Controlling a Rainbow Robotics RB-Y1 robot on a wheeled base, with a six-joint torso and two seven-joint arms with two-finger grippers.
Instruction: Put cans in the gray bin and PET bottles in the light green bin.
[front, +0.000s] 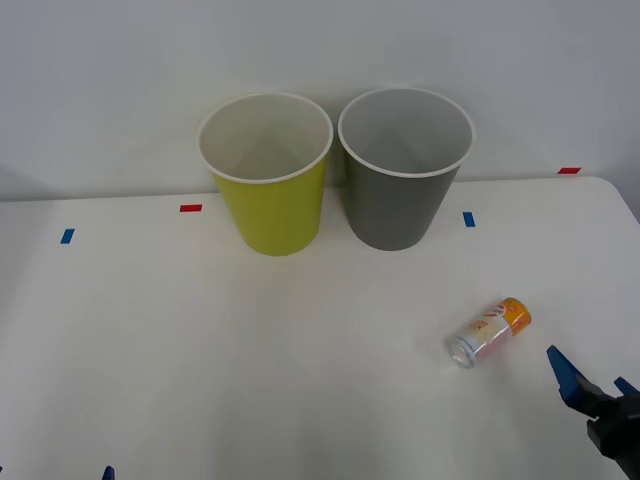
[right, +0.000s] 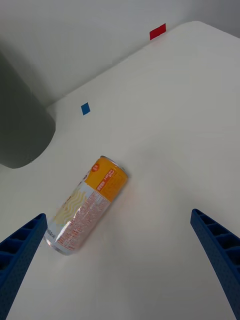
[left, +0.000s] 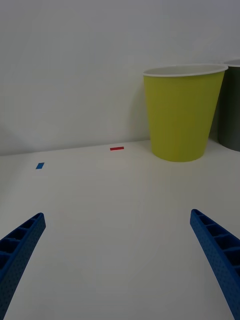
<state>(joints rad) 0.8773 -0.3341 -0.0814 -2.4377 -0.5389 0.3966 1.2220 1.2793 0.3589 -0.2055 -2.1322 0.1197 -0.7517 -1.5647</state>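
A slim can (front: 489, 332) is lying on its side on the white desk (front: 250, 350), in the lower right of the front view. Its orange end is pointing toward the upper right of that frame and its silvery end toward the lower left. Nothing is touching it.

The right end effector (front: 592, 381) is sitting at the bottom right corner of the front view, near the can but apart from it. In the right wrist view its two blue ribbed fingers (right: 217, 255) are standing wide apart at the lower corners, with the can (right: 86, 205) resting on the desk ahead of them, closer to the finger at the lower left corner. Neither finger is touching it.

The left end effector (left: 120, 260) is waiting over the desk, with just a blue fingertip (front: 107, 472) peeking in at the bottom left edge of the front view. In the left wrist view its fingers (left: 20, 250) are also spread wide and are holding nothing.

At the top centre of the front view the light green bin (front: 270, 205) and the gray bin (front: 400, 200) are standing upright just beside each other against the wall, green on the left, gray on the right. Small red and blue tape marks (front: 190, 208) are dotting the desk around them.
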